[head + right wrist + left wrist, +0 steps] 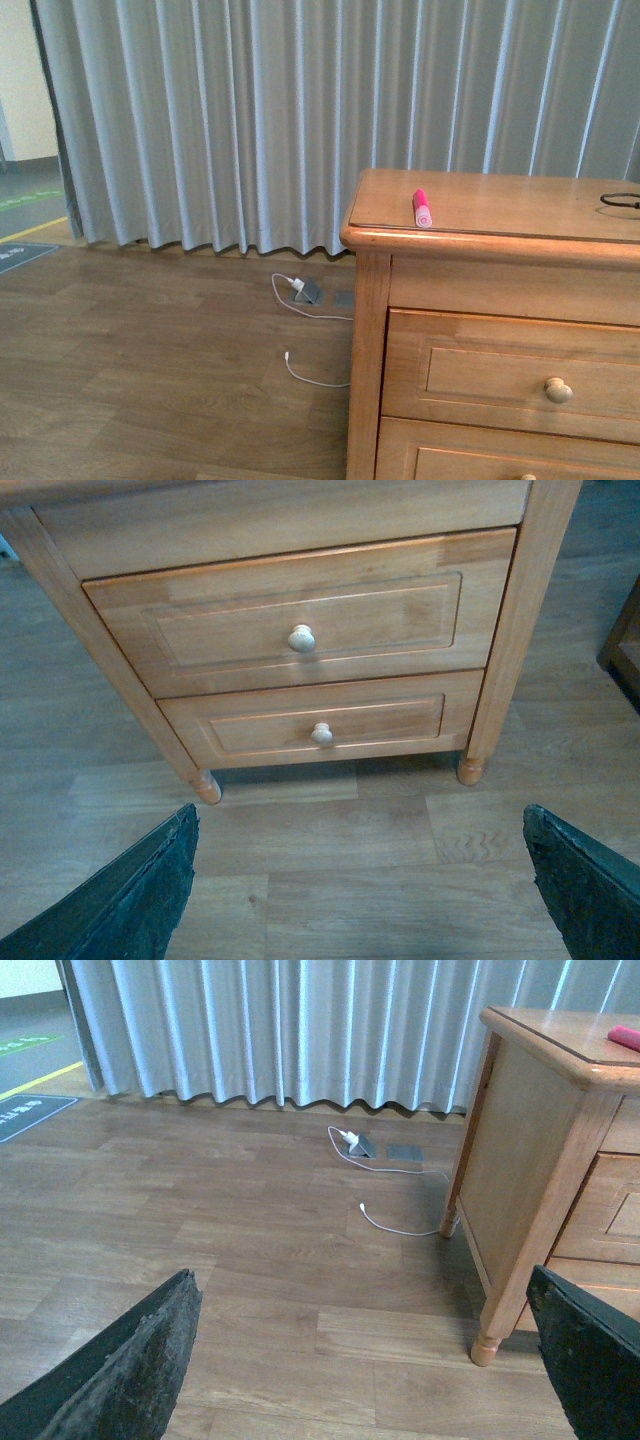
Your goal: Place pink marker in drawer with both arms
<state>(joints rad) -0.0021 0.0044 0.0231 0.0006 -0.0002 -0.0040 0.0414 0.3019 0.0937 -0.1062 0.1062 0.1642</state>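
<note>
Both jaws gape wide, holding nothing. Pink marker point(422, 208) lies high on the dresser point(500, 212), end toward robot, nearer right arm point(130, 900).

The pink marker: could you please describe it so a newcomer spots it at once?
Find the honey-coloured wooden dresser before the grey curtain. On its top, near the front left corner, lies a short, thick pink marker with a paler end. Its only neighbour there is a thin black cable.

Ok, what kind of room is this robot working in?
Probably an indoor room staged like a bedroom: a wooden dresser, a floor-length grey curtain along the back, and wood-look flooring with a loose white charger cable.
</note>
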